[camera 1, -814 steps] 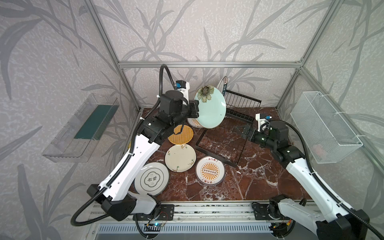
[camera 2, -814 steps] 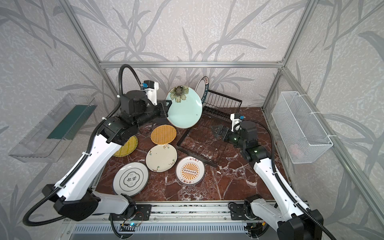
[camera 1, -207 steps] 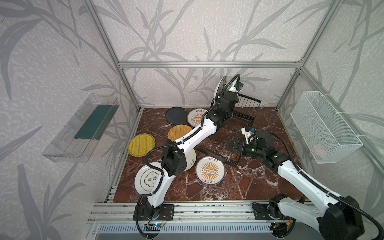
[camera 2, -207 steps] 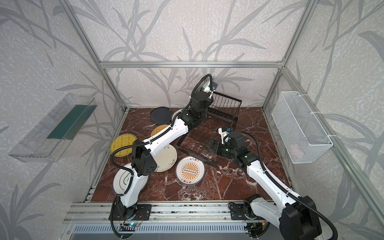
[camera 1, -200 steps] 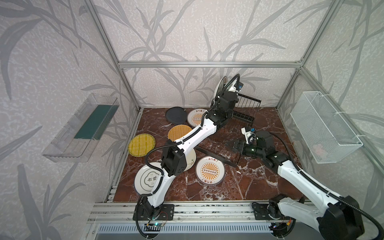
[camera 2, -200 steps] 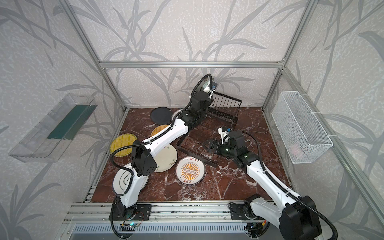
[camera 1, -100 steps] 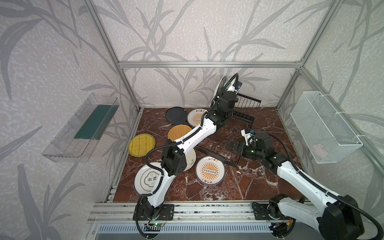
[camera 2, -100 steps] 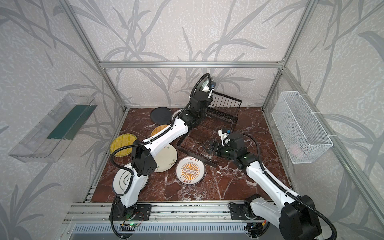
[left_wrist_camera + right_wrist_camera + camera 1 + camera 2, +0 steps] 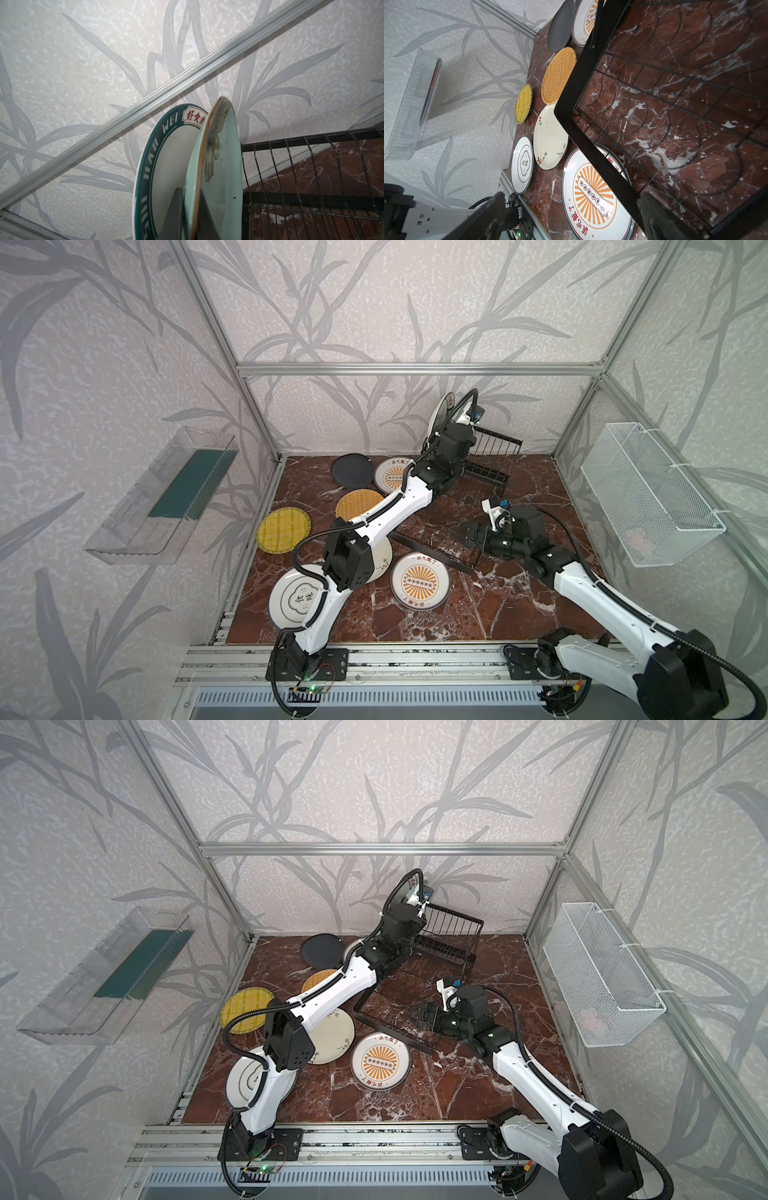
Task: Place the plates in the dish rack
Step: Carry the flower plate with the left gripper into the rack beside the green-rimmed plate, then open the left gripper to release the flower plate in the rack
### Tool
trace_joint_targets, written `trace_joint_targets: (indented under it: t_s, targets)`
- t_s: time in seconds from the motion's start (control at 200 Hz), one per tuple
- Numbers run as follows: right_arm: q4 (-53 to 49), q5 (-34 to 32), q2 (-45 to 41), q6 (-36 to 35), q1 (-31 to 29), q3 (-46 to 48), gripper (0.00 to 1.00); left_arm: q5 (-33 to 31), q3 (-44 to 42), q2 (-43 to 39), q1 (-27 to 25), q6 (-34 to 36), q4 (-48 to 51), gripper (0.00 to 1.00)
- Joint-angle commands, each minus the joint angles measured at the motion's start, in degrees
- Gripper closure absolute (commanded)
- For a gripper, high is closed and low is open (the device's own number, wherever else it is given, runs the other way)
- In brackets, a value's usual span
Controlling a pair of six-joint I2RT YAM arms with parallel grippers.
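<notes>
My left gripper (image 9: 192, 192) is shut on the rim of a pale green plate (image 9: 222, 166), held on edge at the raised end of the black dish rack (image 9: 494, 448). A white dark-rimmed plate (image 9: 166, 166) stands right beside it. In both top views the left arm reaches to the back wall and hides the grip. My right gripper (image 9: 457, 532) is open and low over the rack's flat grid tray (image 9: 675, 93). The tray's frame bar (image 9: 591, 145) runs below its fingers, untouched. Several plates lie flat on the table, among them black (image 9: 352, 470), orange woven (image 9: 357, 504) and sunburst (image 9: 420, 580).
A yellow woven plate (image 9: 284, 529), a cream floral plate (image 9: 380, 560) and a white dark-rimmed plate (image 9: 293, 599) lie under or beside the left arm. A clear bin (image 9: 166, 497) hangs on the left wall, a white mesh basket (image 9: 648, 493) on the right wall.
The left arm has swung the green plate from close by over to the rack's back end and now holds still. The right gripper has come down over the tray.
</notes>
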State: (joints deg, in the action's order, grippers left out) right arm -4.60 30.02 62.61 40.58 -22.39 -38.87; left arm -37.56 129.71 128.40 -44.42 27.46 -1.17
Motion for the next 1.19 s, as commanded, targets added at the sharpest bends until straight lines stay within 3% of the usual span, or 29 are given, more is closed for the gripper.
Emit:
trace_joint_targets:
  t_s: [0.0, 0.52, 0.625, 0.865, 1.19]
  targets:
    - [-0.58, 0.75, -0.06, -0.89, 0.25, -0.76, 0.01, -0.86, 2.88, 0.27, 0.65, 0.14, -2.83, 1.0]
    - [-0.41, 1.09, 0.35, -0.85, 0.51, -0.63, 0.01, -1.9, 2.5, 0.89, 0.7, -1.36, -3.11, 0.99]
    - [-0.01, 1.18, 0.65, -0.85, 0.65, -0.73, 0.01, -2.01, 2.56, 0.41, 0.63, -1.37, -3.32, 0.96]
    - [0.73, 1.33, 1.1, -0.53, 0.68, -1.1, 0.01, -1.92, 2.3, -0.63, 0.67, -0.44, -4.38, 0.79]
    - [2.35, 1.1, 0.21, -0.32, 0.69, -1.64, 0.01, -1.22, 2.9, -2.15, 0.48, -0.7, -3.44, 0.77]
